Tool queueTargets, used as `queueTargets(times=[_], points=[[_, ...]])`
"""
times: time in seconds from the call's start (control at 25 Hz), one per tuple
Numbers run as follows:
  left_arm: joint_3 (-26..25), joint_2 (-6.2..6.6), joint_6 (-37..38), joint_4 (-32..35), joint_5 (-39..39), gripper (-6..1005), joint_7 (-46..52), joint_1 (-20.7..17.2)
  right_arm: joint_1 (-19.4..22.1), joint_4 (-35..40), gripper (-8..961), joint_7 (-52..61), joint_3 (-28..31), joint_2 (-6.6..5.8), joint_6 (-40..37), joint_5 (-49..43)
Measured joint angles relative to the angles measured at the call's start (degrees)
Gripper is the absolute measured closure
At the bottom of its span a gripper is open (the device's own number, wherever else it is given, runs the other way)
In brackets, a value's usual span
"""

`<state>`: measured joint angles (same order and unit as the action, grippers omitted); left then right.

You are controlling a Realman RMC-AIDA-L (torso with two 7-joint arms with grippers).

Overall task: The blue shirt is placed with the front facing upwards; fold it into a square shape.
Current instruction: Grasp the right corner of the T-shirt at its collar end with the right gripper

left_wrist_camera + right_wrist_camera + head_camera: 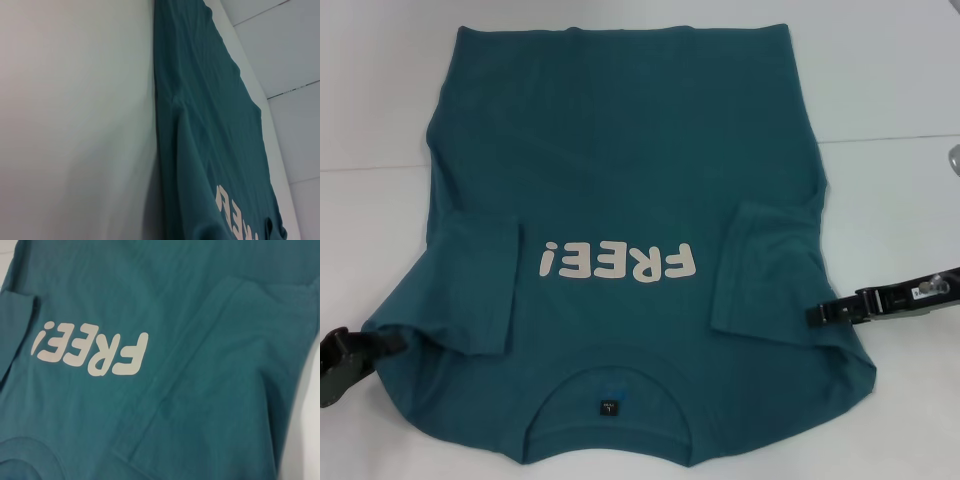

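Observation:
The blue shirt (620,170) lies flat and front up on the white table, collar toward me. The cream "FREE!" lettering (618,262) and the small dark neck label (608,407) show. Both short sleeves are folded inward onto the body, one on the left (470,290) and one on the right (765,270). My left gripper (355,352) is at the shirt's left shoulder edge. My right gripper (823,314) is at the shirt's right edge, beside the folded sleeve. The right wrist view shows the lettering (90,352) and the folded sleeve (235,390). The left wrist view shows the shirt's side edge (210,125).
The white table (900,90) extends on both sides of the shirt, with a thin seam line (890,137) across it. A small grey object (954,158) sits at the far right edge.

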<state>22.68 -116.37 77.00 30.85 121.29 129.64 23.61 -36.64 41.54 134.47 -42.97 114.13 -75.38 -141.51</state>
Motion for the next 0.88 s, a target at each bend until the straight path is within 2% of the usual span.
queueTargets(times=[0.4, 0.88], points=[[0.00, 0.00, 0.22, 0.00, 0.00, 969, 0.00, -0.06, -1.69, -3.52, 85, -0.10, -2.06, 0.11, 2.16, 0.05], [0.00, 0.00, 0.43, 0.00, 0.00, 968, 0.00, -0.13, -1.74, -3.14, 84, -0.71, -1.61, 0.13, -3.23, 0.50]])
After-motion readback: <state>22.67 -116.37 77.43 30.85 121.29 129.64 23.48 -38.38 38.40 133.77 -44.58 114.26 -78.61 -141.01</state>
